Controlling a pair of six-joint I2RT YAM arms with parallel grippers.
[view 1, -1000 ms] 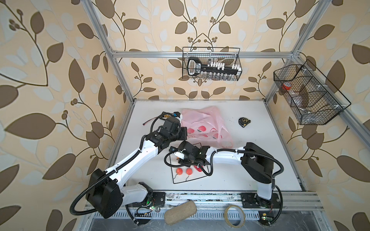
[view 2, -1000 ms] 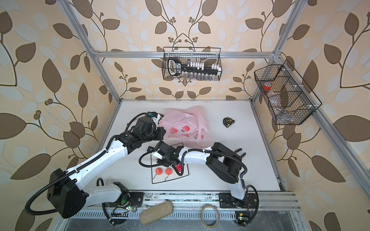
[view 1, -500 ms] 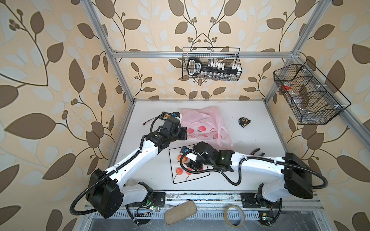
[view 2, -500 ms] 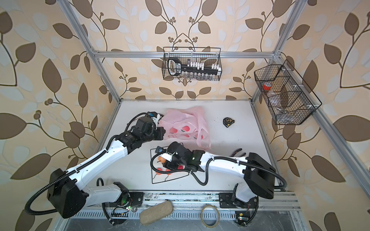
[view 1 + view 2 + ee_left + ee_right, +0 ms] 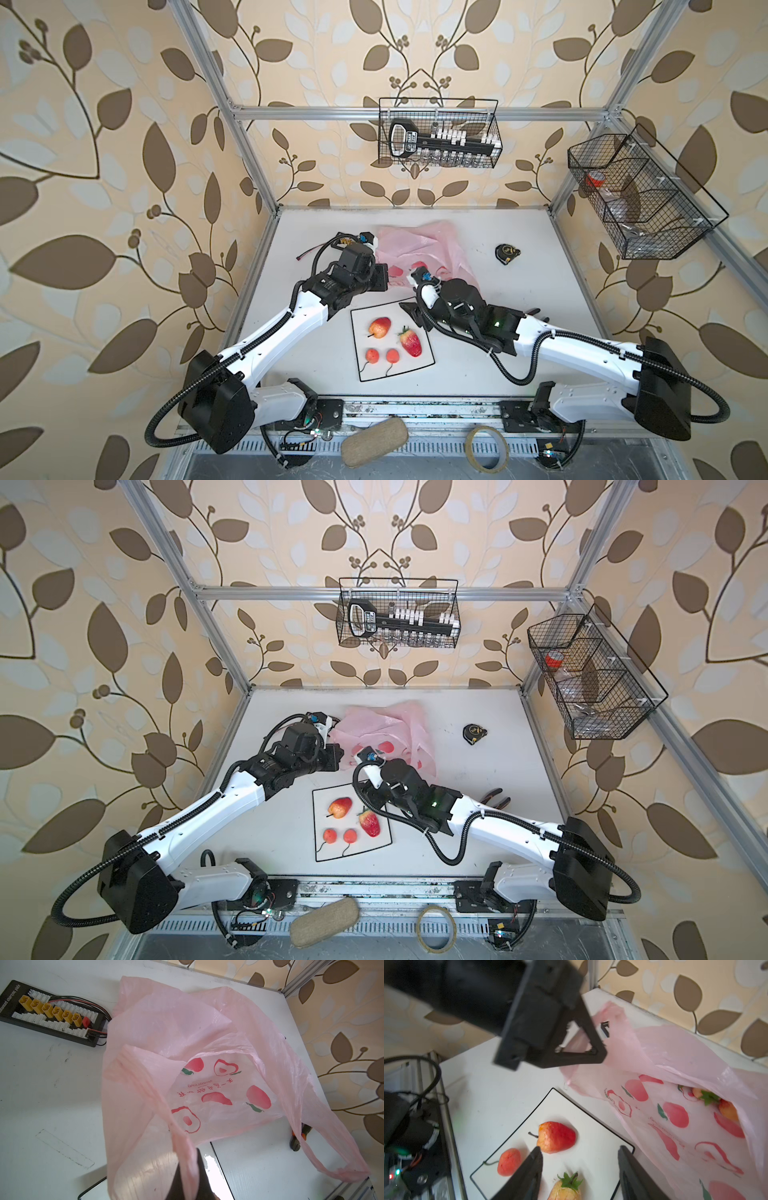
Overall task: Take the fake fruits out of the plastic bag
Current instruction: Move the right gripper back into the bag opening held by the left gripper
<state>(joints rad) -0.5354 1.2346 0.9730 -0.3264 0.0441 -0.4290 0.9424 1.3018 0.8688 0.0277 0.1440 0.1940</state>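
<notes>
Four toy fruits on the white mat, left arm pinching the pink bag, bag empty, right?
Not empty: the right wrist view shows fake fruits inside the plastic bag. Four do sit on the mat; the left gripper does pinch it.

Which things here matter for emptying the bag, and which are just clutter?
In the job: plastic bag, its handle pinched by the left gripper; apple piece, strawberry, two small balls on the mat; fruit inside the bag; open right gripper.
Lying about: tape measure; charging board; pliers; tape roll.
</notes>
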